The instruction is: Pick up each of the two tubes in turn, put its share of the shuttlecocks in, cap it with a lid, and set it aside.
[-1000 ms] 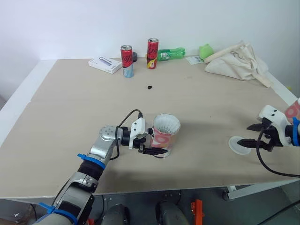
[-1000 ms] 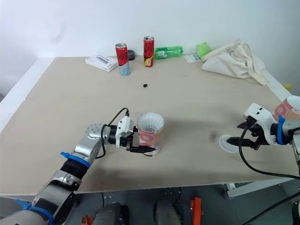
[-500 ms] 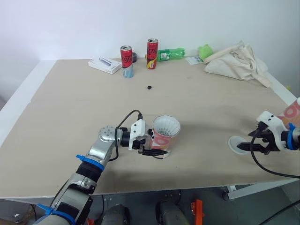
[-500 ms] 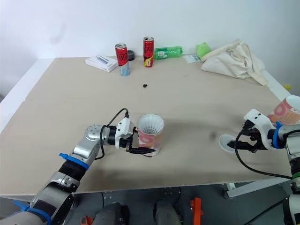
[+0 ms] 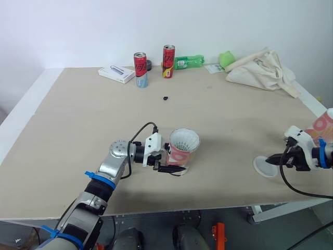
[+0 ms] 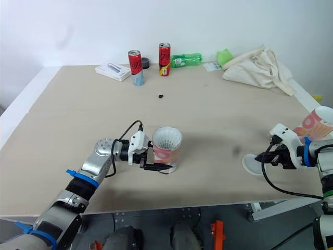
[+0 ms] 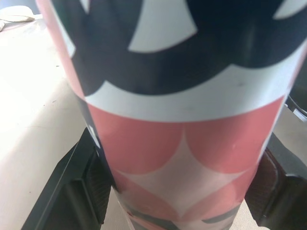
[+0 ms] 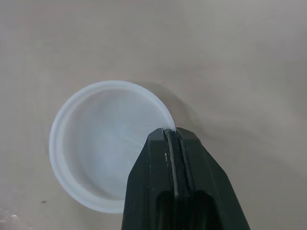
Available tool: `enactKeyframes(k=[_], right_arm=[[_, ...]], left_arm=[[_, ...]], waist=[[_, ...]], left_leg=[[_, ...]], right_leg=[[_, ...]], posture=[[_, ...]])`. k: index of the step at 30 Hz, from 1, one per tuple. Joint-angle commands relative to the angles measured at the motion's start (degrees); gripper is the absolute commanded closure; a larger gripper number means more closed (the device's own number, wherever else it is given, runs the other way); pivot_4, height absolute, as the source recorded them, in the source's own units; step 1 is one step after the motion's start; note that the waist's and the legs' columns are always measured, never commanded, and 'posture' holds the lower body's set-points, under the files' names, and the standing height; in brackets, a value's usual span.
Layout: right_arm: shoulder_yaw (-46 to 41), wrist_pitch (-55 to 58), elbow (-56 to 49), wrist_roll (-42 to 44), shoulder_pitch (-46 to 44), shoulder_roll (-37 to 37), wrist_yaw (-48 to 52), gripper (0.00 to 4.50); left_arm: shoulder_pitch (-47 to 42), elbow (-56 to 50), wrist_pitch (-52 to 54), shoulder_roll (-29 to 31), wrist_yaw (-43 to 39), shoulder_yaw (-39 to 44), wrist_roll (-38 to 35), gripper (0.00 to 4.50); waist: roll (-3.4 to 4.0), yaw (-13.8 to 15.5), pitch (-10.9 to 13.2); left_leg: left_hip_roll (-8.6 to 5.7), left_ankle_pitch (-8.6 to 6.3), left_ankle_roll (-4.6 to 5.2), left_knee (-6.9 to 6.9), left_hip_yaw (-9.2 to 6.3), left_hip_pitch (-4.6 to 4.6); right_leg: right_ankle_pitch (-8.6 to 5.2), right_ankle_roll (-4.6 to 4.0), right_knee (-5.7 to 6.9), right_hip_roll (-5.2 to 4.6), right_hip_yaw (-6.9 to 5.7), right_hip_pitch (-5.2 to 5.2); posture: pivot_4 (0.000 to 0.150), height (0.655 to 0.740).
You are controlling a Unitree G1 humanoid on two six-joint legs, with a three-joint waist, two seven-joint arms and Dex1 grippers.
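tube one (image 6: 165, 154) stands at centre, left gripper (image 5: 174, 162) fingers clamped round it; tube two (image 5: 323, 124) at 3 o'clock; right gripper (image 8: 171, 133) pinches the single lid (image 8: 96, 153) rim.

on the table (image 5: 78, 120), a tube (image 5: 183, 151) stood near the front middle, between the left gripper's (image 5: 169, 165) fingers. a lid (image 5: 265, 166) lay well to its right, its rim pinched in the right gripper (image 5: 276, 160). along the back, left to right: a box (image 5: 117, 73), one can (image 5: 140, 69), a second can (image 5: 169, 60), a bottle (image 5: 188, 61), a bag (image 5: 263, 67).
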Motion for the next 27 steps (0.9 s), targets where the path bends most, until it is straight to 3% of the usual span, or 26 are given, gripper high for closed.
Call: enactKeyframes(k=[1,5,8,13,21,27], right_arm=[[-1.20,1.42,-5.92,1.58,-0.27,-2.04,2.09,4.47],[-1.95,4.40,-14.39,3.54,1.24,-3.56,4.20,4.47],[-2.69,8.42,-27.40,7.97,0.62,-4.71,6.83,4.47],[-0.24,13.47,-44.47,14.34,-9.53,-3.83,9.54,4.47],[11.69,11.34,-41.96,14.88,-33.07,3.75,13.38,4.47],[22.25,4.27,-38.25,14.66,-40.79,7.84,13.42,4.47]], left_arm=[[0.61,3.25,0.32,1.68,-0.87,-2.09,3.11,1.28],[0.09,3.66,0.68,1.74,-1.82,-2.44,2.91,1.28],[-0.85,4.08,1.65,2.09,-3.55,-3.21,3.16,1.28],[-3.21,7.19,1.16,2.49,-5.17,-4.46,4.28,1.28],[-5.97,10.60,1.06,2.32,-7.02,-4.70,3.97,1.28],[-7.24,10.35,5.67,1.82,-8.58,-3.69,2.01,1.28]], waist=[[0.00,0.00,0.00],[0.01,0.01,0.00],[0.02,-0.20,0.00],[0.07,-0.57,0.01],[-0.25,-0.67,0.00],[-0.38,-0.45,-0.07]], left_leg=[[0.00,0.00,0.00,0.00,0.00,0.00],[-0.01,0.00,0.00,0.00,0.00,0.01],[0.01,-0.01,-0.01,-0.01,0.00,0.00],[0.07,-0.01,-0.02,-0.07,-0.07,0.01],[0.13,-0.13,-0.21,-0.12,-0.05,-0.01],[0.12,-0.15,-0.23,-0.10,-0.09,-0.55]], right_leg=[[0.01,0.00,0.00,0.00,0.01,0.00],[0.01,0.00,0.00,0.00,0.01,0.00],[0.00,0.01,0.00,0.01,0.01,-0.02],[0.02,0.03,0.01,0.11,-0.02,-0.09],[-0.22,-0.31,0.01,0.04,-0.12,-0.18],[-0.01,-0.58,0.07,0.05,-0.14,-0.67]], posture=[[0.150,0.7324],[0.150,0.7324],[0.150,0.7324],[0.150,0.7324],[0.150,0.7324],[0.150,0.7324]])
